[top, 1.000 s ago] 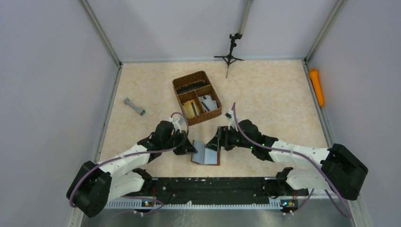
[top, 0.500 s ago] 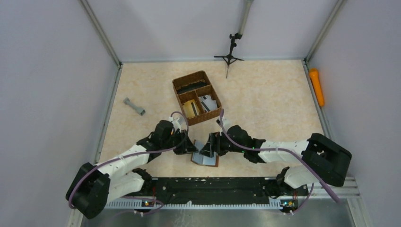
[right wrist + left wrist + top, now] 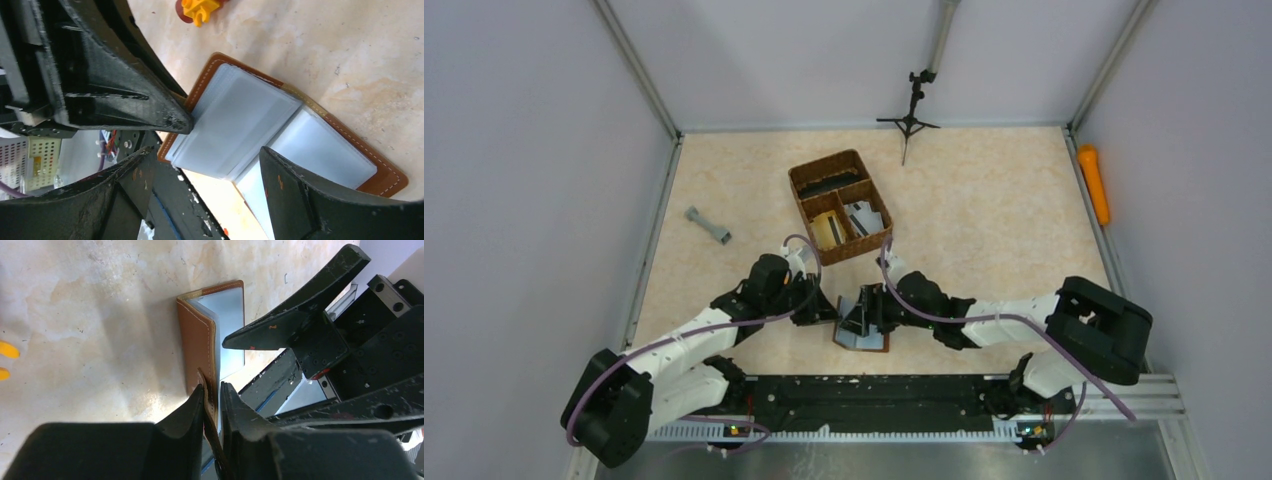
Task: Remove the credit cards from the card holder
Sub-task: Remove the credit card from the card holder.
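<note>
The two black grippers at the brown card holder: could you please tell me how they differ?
The left gripper is pinched shut on a leather edge of the brown leather card holder; the right gripper stands wide open. The left gripper holds the cover, while the right gripper hangs over the grey-silver inside, holding nothing. Both are black two-finger grippers at that holder.

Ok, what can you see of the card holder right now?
The card holder is brown stitched leather, open like a book on the table, with grey-silver leaves fanned inside. One half stands raised, its edge pinched in the left gripper. The right gripper hangs open over the leaves; contact unclear.
</note>
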